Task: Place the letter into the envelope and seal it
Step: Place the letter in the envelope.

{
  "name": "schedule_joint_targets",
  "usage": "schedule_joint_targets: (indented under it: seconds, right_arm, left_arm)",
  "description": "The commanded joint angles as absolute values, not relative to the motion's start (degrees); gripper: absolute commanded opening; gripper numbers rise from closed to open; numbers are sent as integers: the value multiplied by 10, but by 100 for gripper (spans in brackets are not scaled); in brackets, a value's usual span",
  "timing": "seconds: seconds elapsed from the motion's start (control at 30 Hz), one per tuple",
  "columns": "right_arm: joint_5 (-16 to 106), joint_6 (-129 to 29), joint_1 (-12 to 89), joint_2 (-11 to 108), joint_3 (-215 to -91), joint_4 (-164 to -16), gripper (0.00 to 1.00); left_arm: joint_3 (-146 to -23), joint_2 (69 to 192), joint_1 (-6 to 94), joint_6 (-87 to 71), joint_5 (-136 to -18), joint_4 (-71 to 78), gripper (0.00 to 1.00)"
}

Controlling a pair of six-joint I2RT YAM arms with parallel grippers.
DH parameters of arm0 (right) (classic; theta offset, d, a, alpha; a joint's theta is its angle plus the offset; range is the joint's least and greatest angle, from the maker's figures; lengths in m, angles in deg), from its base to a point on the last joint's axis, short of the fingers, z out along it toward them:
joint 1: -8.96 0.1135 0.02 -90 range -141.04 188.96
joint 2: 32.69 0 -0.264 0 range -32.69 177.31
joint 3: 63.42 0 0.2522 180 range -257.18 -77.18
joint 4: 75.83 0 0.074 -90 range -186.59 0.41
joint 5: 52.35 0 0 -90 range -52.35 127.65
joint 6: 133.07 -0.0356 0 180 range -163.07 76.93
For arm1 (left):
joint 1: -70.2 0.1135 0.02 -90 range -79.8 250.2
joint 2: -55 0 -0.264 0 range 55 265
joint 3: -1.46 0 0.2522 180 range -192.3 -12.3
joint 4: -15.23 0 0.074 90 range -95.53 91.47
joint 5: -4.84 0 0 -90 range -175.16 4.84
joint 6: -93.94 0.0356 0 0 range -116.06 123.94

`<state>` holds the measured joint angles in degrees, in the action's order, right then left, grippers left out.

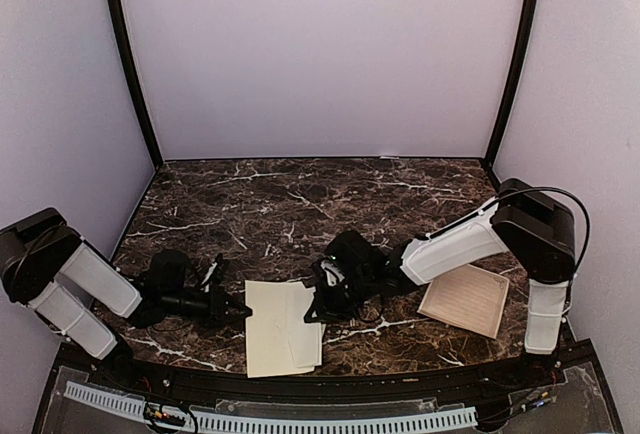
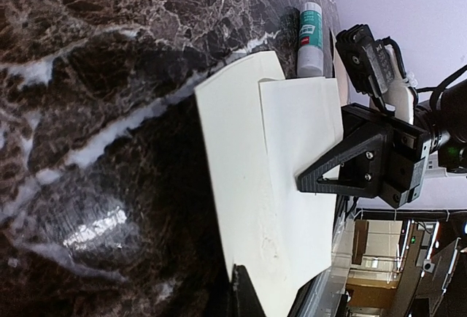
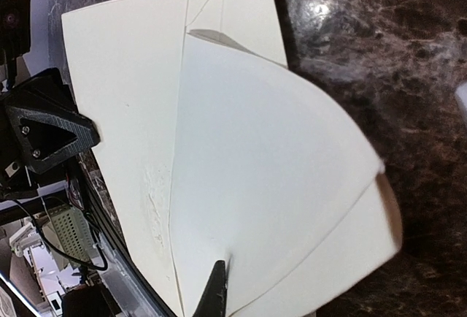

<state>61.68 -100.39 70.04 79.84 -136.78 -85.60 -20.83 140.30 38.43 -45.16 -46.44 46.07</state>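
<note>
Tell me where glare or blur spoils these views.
Left wrist: white glare patch on the marble table, envelope sharp. Right wrist: small glare on the table at top, the envelope's right edge blurred. Top external: even light, no strong glare.

You will find no writing here that can be read. The glue stick (image 2: 310, 36) on the bench (image 2: 87, 112) has a green-and-white label with a red patch, but its print is too small to make out. The sheet (image 1: 464, 300) at the right shows only faint lines. The envelope (image 3: 124, 98) bears a faint mark with no legible letters.
</note>
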Motion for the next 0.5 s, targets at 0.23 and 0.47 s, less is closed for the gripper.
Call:
schedule_joint_targets:
  seconds: [0.23, 0.47]
  right_arm:
    - [643, -1003, 703, 808, -1385, -830, 0]
    - [617, -995, 704, 797, -1380, -859, 0]
  left_arm:
    - [-208, 1392, 381, -448, -455, 481, 0]
    - [-208, 1376, 380, -453, -477, 468, 24]
